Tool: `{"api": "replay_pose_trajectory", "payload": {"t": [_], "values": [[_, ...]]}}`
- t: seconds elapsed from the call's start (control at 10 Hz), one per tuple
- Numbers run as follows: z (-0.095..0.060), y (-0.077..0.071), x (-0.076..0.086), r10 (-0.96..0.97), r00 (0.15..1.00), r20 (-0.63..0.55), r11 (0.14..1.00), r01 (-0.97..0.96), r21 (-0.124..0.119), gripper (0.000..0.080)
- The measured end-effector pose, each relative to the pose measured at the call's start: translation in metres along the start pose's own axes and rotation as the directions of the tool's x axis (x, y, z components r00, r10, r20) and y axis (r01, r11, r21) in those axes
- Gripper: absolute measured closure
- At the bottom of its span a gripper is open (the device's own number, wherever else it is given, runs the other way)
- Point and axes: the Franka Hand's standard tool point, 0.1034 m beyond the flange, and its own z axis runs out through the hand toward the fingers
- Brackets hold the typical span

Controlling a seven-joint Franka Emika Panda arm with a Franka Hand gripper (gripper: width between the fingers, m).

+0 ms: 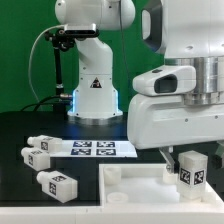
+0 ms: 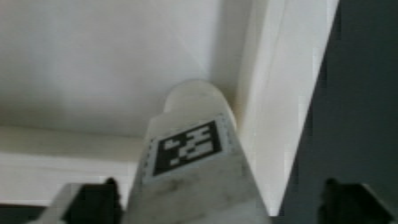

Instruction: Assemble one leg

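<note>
Your gripper [image 1: 188, 160] is closing around the leg [image 1: 191, 171], a light, stiff, smooth plastic post standing at the panel [image 1: 125, 180]'s corner by the exterior view's right, so grip its flat tagged sides squarely to prevent twisting.

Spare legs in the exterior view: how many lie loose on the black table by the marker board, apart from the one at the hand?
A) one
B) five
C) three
C: three tagged white legs lie on the black table, one, a second and a third, all on the exterior view's left next to the marker board.
</note>
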Motion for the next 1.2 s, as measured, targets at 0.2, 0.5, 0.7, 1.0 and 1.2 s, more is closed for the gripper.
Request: {"api": "replay_pose_trajectory", "payload": {"t": [0.2, 0.5, 0.7, 1.0, 1.2], "values": [[0.0004, -0.0004, -0.0002, 0.152, 0.988, 0.001, 0.988, -0.152, 0.002, 0.0512], [0.0011, -0.0007, -0.0001, 0.503, 0.864, -0.018, 0.864, -0.503, -0.011, 0.0512], [0.0023, -0.0044, -0.0042, 0.790, 0.612, -0.033, 0.611, -0.791, -0.033, 0.0512], [0.0032, -0.0019, 0.0002, 0.992, 0.126, -0.006, 0.126, -0.992, 0.001, 0.0512], [0.0033, -0.0027, 0.0002, 0.993, 0.118, -0.005, 0.118, -0.993, 0.001, 0.0319]]}}
